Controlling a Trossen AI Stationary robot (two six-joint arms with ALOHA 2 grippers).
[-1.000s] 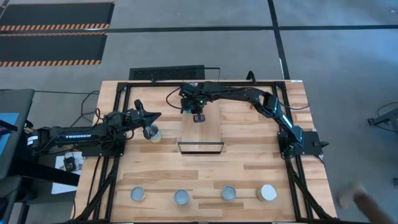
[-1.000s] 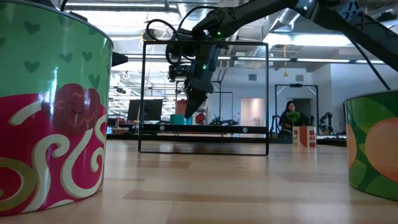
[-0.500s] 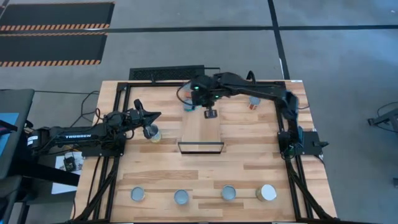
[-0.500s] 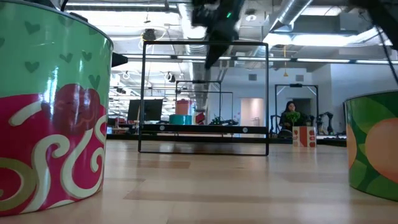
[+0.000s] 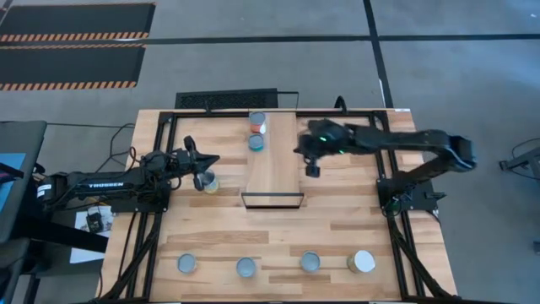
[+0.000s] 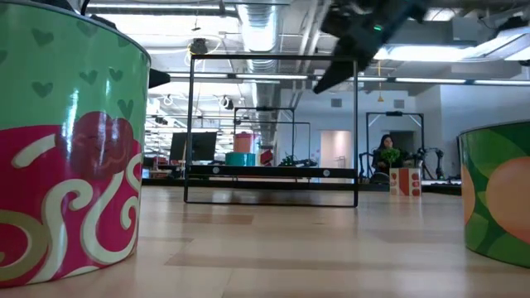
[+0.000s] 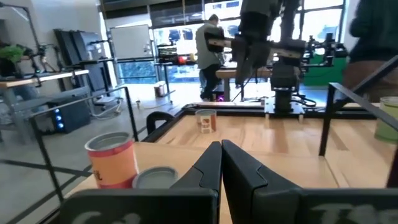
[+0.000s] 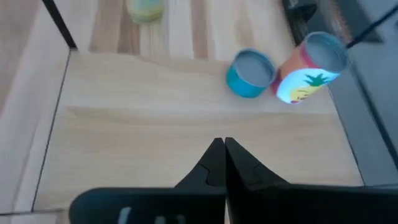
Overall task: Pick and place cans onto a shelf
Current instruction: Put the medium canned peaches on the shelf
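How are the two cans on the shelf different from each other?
The teal can is one plain blue-green colour, while the orange can has an orange band and a white label with a pineapple picture. In the right wrist view the orange can looks taller than the teal can. In the high view the orange can sits nearer the shelf's back end, the teal can just in front of it. Both stand upright with silver-grey tops.

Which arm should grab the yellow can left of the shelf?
Left. Its end effector, fingers together, sits right beside the yellow can; the right end effector is across the shelf.
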